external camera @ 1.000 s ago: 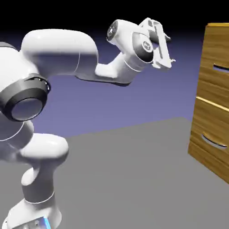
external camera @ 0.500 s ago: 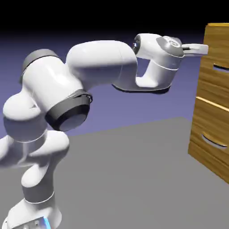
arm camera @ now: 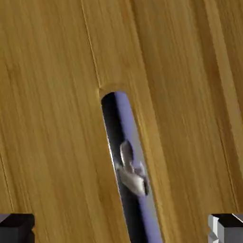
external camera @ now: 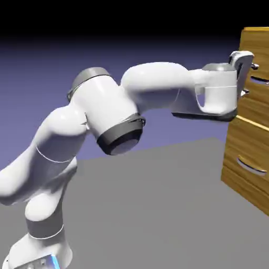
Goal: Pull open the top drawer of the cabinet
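Observation:
The cabinet [external camera: 247, 157] of golden-brown wood stands at the exterior view's right edge. Its top drawer [external camera: 258, 100] looks closed, with a curved silver handle [external camera: 261, 80]. My gripper [external camera: 252, 65] is stretched out level right at that drawer front, near the handle. In the hand view the drawer's wood [arm camera: 52, 118] fills the picture and the mirror-like handle [arm camera: 128, 161] runs slanted down the middle. The two fingertips [arm camera: 16, 228] sit far apart at the bottom corners, so the gripper [arm camera: 121, 230] is open with the handle between the jaws, untouched.
A lower drawer [external camera: 241, 178] with a like silver handle [external camera: 251, 167] sits under the top one. The grey table [external camera: 157, 210] spreads between the robot's base and the cabinet's foot.
The arm has swung right and stretched out toward the cabinet. The hand now faces the top drawer front. The jaws stayed open.

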Motion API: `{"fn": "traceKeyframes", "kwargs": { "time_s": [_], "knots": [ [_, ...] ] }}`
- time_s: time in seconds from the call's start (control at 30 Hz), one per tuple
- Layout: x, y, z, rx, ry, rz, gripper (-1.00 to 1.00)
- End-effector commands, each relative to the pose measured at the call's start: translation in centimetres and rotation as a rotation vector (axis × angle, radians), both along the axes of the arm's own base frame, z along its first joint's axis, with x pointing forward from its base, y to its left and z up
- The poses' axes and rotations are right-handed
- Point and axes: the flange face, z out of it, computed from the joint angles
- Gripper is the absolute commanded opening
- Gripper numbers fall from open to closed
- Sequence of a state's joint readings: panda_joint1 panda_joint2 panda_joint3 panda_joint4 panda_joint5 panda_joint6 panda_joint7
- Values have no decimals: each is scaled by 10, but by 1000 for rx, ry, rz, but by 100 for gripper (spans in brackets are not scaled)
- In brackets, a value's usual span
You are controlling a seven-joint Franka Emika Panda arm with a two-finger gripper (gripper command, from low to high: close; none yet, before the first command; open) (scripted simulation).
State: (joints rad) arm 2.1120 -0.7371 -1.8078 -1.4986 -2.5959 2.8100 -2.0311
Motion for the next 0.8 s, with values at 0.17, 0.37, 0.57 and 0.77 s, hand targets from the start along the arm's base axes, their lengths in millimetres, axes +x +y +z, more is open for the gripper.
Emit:
{"fn": "traceKeyframes", "kwargs": {
  "time_s": [0.17,0.37,0.57,0.77],
  "knots": [
    [35,-1,3,4,-2,0,0],
    [44,0,0,0,0,0,-100],
    [3,0,0,0,0,0,-100],
    [-44,0,0,0,0,0,-100]
  ]
}}
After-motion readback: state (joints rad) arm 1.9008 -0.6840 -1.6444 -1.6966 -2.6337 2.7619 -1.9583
